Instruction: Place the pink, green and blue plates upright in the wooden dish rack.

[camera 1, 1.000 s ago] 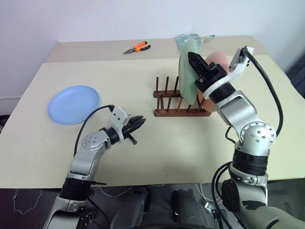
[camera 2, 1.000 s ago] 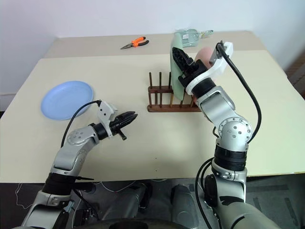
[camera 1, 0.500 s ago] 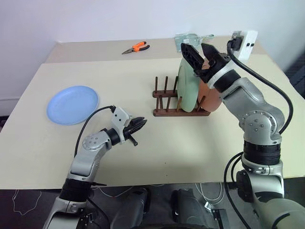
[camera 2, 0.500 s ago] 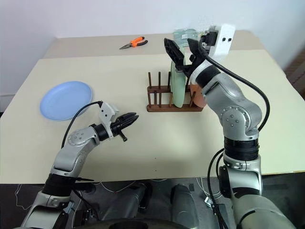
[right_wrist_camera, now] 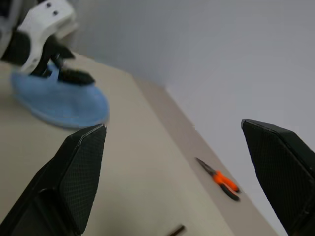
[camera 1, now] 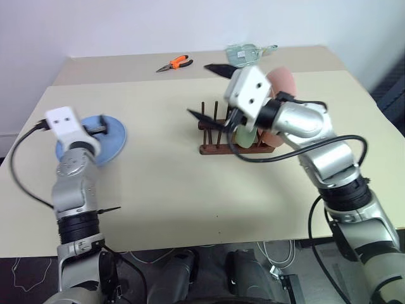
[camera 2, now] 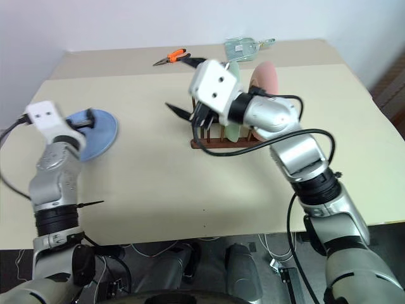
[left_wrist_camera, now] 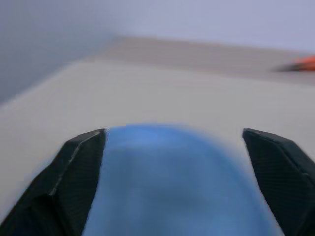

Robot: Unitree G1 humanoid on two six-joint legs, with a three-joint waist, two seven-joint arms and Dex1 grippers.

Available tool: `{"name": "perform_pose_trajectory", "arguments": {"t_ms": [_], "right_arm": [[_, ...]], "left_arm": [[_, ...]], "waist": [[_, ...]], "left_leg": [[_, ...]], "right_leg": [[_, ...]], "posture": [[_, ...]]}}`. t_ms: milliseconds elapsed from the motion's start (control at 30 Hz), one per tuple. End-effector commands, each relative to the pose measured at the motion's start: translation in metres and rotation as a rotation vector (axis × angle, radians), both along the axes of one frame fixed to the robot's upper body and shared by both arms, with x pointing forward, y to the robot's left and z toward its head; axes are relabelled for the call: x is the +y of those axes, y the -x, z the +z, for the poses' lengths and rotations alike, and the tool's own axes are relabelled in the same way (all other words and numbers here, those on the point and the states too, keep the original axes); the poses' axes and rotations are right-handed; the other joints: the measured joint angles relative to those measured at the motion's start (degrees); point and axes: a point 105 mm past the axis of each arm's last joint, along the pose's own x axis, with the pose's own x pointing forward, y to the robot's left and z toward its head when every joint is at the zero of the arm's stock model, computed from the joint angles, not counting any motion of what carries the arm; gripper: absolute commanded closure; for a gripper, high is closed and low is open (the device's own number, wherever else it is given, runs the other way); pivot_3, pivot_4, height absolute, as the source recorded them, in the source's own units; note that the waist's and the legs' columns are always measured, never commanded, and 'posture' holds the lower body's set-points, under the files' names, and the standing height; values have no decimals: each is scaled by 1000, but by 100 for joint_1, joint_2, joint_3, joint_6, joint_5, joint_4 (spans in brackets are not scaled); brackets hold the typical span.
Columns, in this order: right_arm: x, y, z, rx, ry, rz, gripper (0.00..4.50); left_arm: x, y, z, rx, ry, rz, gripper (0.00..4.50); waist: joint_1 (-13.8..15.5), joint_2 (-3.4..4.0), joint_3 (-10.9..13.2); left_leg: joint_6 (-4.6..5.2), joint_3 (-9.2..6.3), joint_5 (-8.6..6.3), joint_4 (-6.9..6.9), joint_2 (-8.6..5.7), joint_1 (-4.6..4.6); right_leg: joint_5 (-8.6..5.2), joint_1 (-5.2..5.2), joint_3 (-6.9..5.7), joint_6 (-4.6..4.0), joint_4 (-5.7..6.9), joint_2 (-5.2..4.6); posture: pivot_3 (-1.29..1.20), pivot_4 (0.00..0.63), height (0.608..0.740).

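The blue plate lies flat on the table at the left. My left gripper hovers over its near edge, open, and in the left wrist view the blue plate spreads between the two fingers. The wooden dish rack stands mid-table. The green plate and the pink plate stand upright in it, side by side. My right gripper hangs open and empty above the rack's left end, and its wrist hides the top of the green plate.
Orange-handled pliers and a clear plastic item lie on the rear table. A seam runs between the two tables behind the rack. Bare tabletop stretches between the blue plate and the rack.
My left gripper swung left to the blue plate and opened. My right gripper let go of the green plate, rolled and moved left; the plate now stands in the rack.
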Motion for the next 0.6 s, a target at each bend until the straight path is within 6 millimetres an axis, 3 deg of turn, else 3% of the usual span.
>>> {"name": "perform_pose_trajectory", "arguments": {"t_ms": [33, 300, 400, 600], "right_arm": [[9, 7, 2, -38, -1, 44, 0], [12, 9, -11, 2, -12, 64, 0], [11, 9, -14, -1, -9, 53, 0], [10, 10, -16, -7, -15, 31, 0]], "left_arm": [[22, 24, 3, -34, 142, 137, 26], [-1, 34, -33, -104, 679, 65, 26], [-9, 25, -32, -86, 711, -12, 808], [-11, 15, -36, -61, 770, -40, 3823]], "waist": [[34, -14, -1], [137, -62, -8], [132, -63, -9], [129, -66, -11]], "left_leg": [[-2, -2, 1, 2, 0, 0], [-1, -10, -14, 13, 0, 3], [-22, -11, -2, 8, 3, 3], [-28, -10, 3, 7, 3, 3]], "right_leg": [[0, 2, -1, 0, 0, 2], [9, 5, -3, 8, -13, 12], [11, 10, -2, 3, -4, 13], [13, 8, -1, 0, -2, 13]], "posture": [[0, 150, 729], [0, 150, 729], [0, 150, 729], [0, 150, 729]]}}
